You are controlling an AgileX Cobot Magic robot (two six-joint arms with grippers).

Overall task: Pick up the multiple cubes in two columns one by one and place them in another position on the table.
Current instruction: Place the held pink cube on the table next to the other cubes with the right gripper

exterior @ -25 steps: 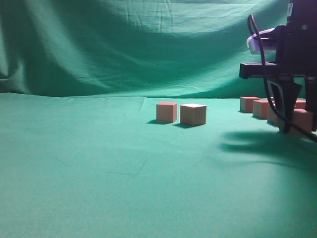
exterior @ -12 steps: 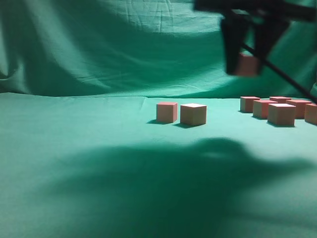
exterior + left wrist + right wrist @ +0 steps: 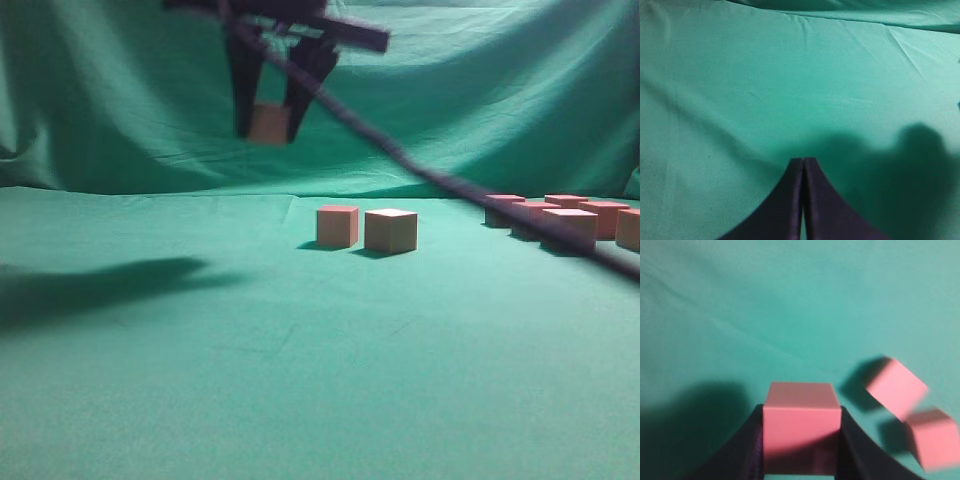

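Note:
My right gripper (image 3: 268,125) is shut on a cube (image 3: 269,124) and holds it high above the table (image 3: 200,380), up and left of two cubes (image 3: 337,226) (image 3: 390,231) that stand side by side in the middle. The right wrist view shows the held cube (image 3: 801,432) between the jaws (image 3: 801,440) with the two cubes (image 3: 896,385) (image 3: 934,437) below at the right. Several more cubes (image 3: 570,224) stand in a group at the far right. My left gripper (image 3: 803,162) is shut and empty over bare cloth.
The right arm's cable (image 3: 450,185) slants across the exterior view in front of the group of cubes. The green backdrop (image 3: 120,100) rises behind the table. A shadow (image 3: 90,285) lies on the cloth at the left.
My right gripper has lifted a cube from the group at the far right and carried it up and left, across the view, past the two middle cubes.

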